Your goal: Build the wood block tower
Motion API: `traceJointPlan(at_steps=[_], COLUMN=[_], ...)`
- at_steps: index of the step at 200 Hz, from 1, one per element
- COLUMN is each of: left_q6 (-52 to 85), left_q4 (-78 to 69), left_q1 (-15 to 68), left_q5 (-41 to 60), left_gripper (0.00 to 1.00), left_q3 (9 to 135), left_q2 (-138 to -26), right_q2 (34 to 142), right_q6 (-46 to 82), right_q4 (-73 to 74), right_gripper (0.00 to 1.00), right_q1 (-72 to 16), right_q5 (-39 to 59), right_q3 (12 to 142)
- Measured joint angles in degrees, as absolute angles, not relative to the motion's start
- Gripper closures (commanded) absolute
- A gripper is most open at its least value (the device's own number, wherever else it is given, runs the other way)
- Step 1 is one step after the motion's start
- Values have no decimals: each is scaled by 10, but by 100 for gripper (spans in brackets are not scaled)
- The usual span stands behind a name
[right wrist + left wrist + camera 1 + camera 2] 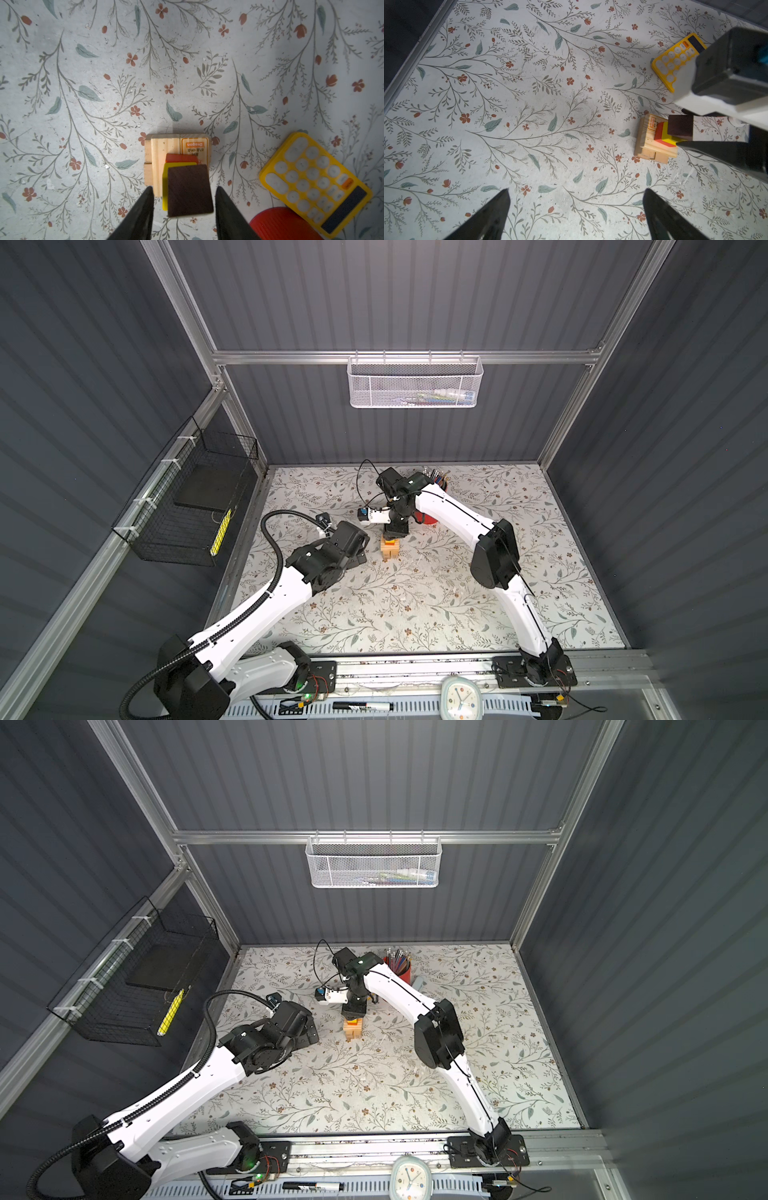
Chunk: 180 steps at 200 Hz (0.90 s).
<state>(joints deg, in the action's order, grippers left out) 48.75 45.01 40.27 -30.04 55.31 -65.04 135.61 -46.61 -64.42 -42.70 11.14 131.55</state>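
Tower near the centre of the table, cup at its 1 o'clock. Right tool straddles the brown top piece, jaws apart and clear of it; left tool, wide apart and empty, stands at the tower's 9 o'clock. Judged light, stiff, smooth-faced and merely stacked: grip any block by 2 flat opposite sides, never push sideways

The table is floral, the roof piece brown.
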Motion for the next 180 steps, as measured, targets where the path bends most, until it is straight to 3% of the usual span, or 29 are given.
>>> traceJointPlan(at_steps=[42,80,113,144,180], left_q6=[487,483,472,459,427], left_q4=[451,455,445,407,321], left_q1=[403,403,401,386,294], left_q5=[-301,-306,-316,-346,-406], left_gripper=[0,0,0,0,0], left_q3=[554,567,576,574,530], left_q2=[-650,-650,-650,-660,-686], right_q2=[1295,1141,932,729,628], right_q6=[-432,-336,-157,-5,90], right_q4=[-639,-571,-426,-302,-206], right_gripper=[46,40,32,17,3], right_q1=[-424,-399,-312,-201,-76], right_q5=[128,152,159,98,-2], right_q3=[1309,1202,973,702,488])
